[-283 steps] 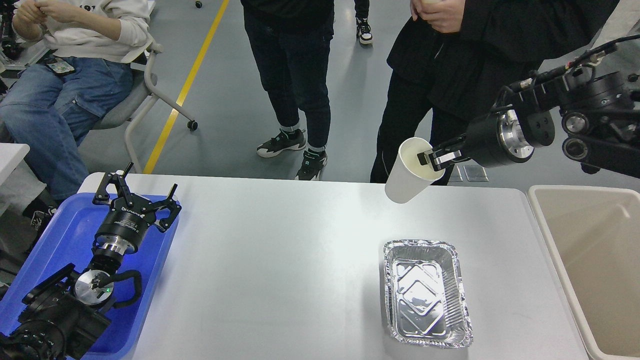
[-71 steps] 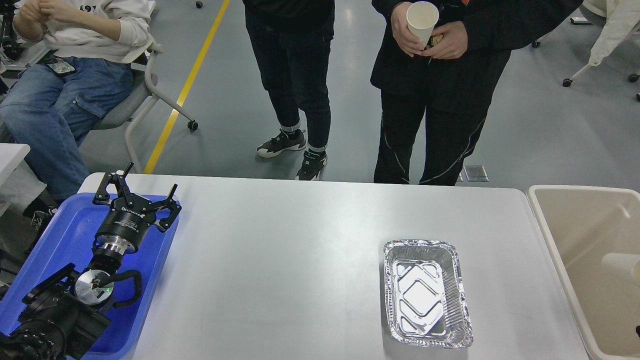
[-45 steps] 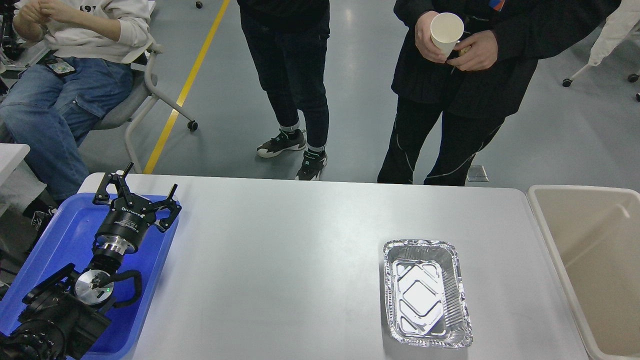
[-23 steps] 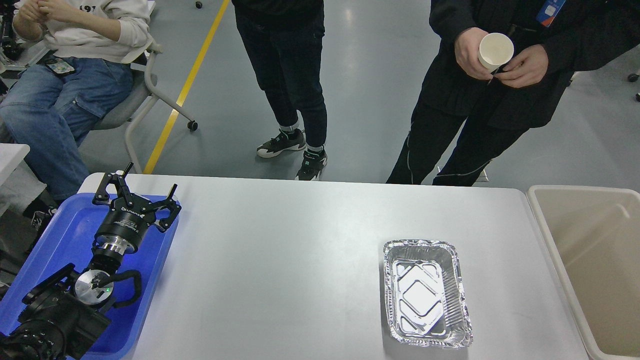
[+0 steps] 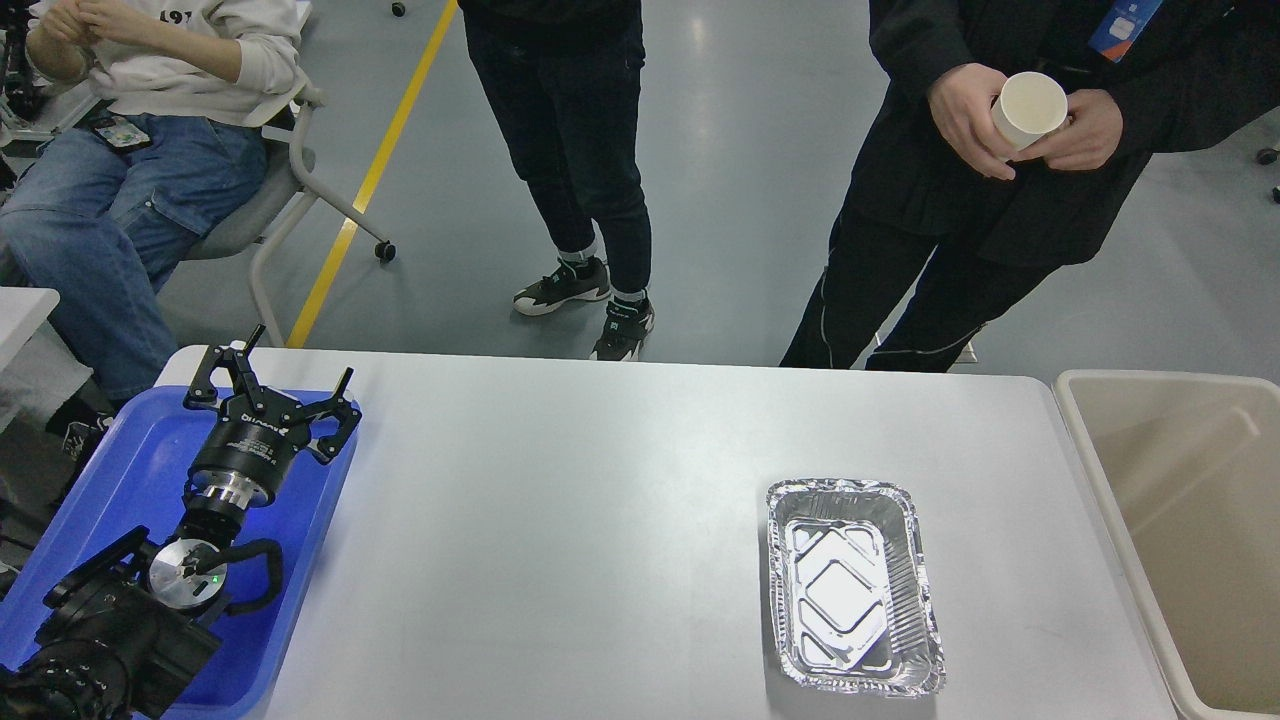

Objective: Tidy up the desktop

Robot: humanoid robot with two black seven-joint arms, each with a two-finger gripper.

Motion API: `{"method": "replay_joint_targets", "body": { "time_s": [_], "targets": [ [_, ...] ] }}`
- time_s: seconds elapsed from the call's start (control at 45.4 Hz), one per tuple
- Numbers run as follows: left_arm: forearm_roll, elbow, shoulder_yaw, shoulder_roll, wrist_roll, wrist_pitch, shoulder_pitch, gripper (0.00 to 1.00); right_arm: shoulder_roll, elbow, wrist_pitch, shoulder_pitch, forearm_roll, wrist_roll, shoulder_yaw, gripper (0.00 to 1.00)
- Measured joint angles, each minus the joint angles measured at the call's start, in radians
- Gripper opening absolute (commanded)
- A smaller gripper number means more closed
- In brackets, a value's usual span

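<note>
Moved: person in black with one paper cup (image 5: pixel 1030 108) has stepped further right; nothing on the bench has shifted.
Bench: one desktop (image 5: pixel 600 520), filling the middle.
Foil trays: one (image 5: pixel 852 586), near right.
Blue trays: one (image 5: pixel 130 470), left edge.
Beige bins: one (image 5: pixel 1180 520), right edge.
Left gripper (image 5: pixel 272 395): over the blue tray, jaws spread, holding nothing.
Right gripper: out of view.

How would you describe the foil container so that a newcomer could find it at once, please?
Start from the desktop, the big pale grey table between a blue tray on its left and a beige bin on its right. On its right half, near the front, lies the foil container: shiny, crinkled, rectangular, empty, the only loose item there.
</note>
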Motion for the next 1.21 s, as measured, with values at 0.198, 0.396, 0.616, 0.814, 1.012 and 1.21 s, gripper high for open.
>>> {"method": "replay_joint_targets", "body": {
  "time_s": [0.198,0.396,0.616,0.814,1.012,1.21],
  "targets": [
    [0.0,0.0,0.0,0.0,-0.001,0.0,0.0,1.0,-0.038,0.076,0.022,0.031,0.002,-0.001,0.079,1.0],
    [0.001,0.0,0.0,0.0,-0.001,0.0,0.0,1.0,-0.092,0.304,0.018,-0.021,-0.009,0.004,0.242,1.0],
    [0.001,0.0,0.0,0.0,0.001,0.0,0.0,1.0,-0.117,0.544,0.006,-0.107,-0.027,0.016,0.37,1.0],
    [0.001,0.0,0.0,0.0,0.0,0.0,0.0,1.0,-0.088,0.705,0.003,-0.186,-0.081,0.051,0.477,1.0],
    [0.001,0.0,0.0,0.0,-0.001,0.0,0.0,1.0,-0.025,0.799,0.004,-0.248,-0.145,0.12,0.544,1.0],
    [0.001,0.0,0.0,0.0,-0.001,0.0,0.0,1.0,0.061,0.84,0.006,-0.287,-0.218,0.198,0.573,1.0]
  ]
}}
